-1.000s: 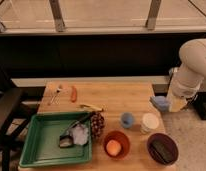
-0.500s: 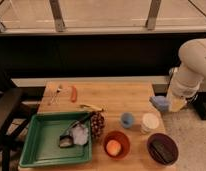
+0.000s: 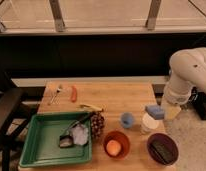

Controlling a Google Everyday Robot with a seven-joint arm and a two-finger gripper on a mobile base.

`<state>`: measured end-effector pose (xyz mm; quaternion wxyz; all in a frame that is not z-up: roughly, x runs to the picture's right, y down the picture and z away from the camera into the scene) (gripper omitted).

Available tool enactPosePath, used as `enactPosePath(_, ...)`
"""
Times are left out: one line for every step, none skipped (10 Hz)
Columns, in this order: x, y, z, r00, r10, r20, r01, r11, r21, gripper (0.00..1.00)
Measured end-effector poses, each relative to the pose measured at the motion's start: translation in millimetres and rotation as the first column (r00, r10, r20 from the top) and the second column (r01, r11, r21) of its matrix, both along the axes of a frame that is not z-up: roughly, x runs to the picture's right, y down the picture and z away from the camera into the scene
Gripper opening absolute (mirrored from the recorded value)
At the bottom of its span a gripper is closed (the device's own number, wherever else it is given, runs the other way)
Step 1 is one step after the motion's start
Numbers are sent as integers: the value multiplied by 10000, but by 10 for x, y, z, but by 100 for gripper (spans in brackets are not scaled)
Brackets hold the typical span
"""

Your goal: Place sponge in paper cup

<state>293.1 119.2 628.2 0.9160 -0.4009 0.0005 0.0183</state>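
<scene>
The light-blue sponge (image 3: 154, 110) hangs in the air just above the white paper cup (image 3: 148, 123), which stands on the wooden table near its right edge. My gripper (image 3: 163, 111) comes down from the white arm on the right and is shut on the sponge's right end. The sponge's lower edge is close to the cup's rim, slightly right of its centre.
A small blue cup (image 3: 127, 119) stands left of the paper cup. An orange bowl (image 3: 116, 145) with an orange and a dark bowl (image 3: 162, 148) sit at the front. A bunch of dark red grapes, a banana (image 3: 91, 107), a green tray (image 3: 41, 150), a carrot (image 3: 73, 93) and a fork (image 3: 56, 93) lie to the left.
My gripper has moved the sponge down and a little to the left, closer to the paper cup's rim. Nothing else has moved.
</scene>
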Motion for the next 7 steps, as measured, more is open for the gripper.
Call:
enactPosePath(-13, 133, 33, 10000, 11, 83, -9, 9997, -226, 0)
enactPosePath(-16, 234, 66, 9999, 50, 136, -45, 9992, -393, 0)
enactPosePath(-24, 353, 120, 9997, 130, 193, -118, 9981, -600, 0)
enactPosePath(-13, 425, 166, 9994, 239, 230, -222, 9971, -723, 0)
enactPosePath(24, 506, 228, 9987, 442, 249, -419, 9953, -874, 0)
enactPosePath(59, 573, 284, 9978, 607, 259, -579, 9935, -984, 0)
enactPosePath(91, 595, 320, 9971, 724, 248, -696, 9924, -1014, 0)
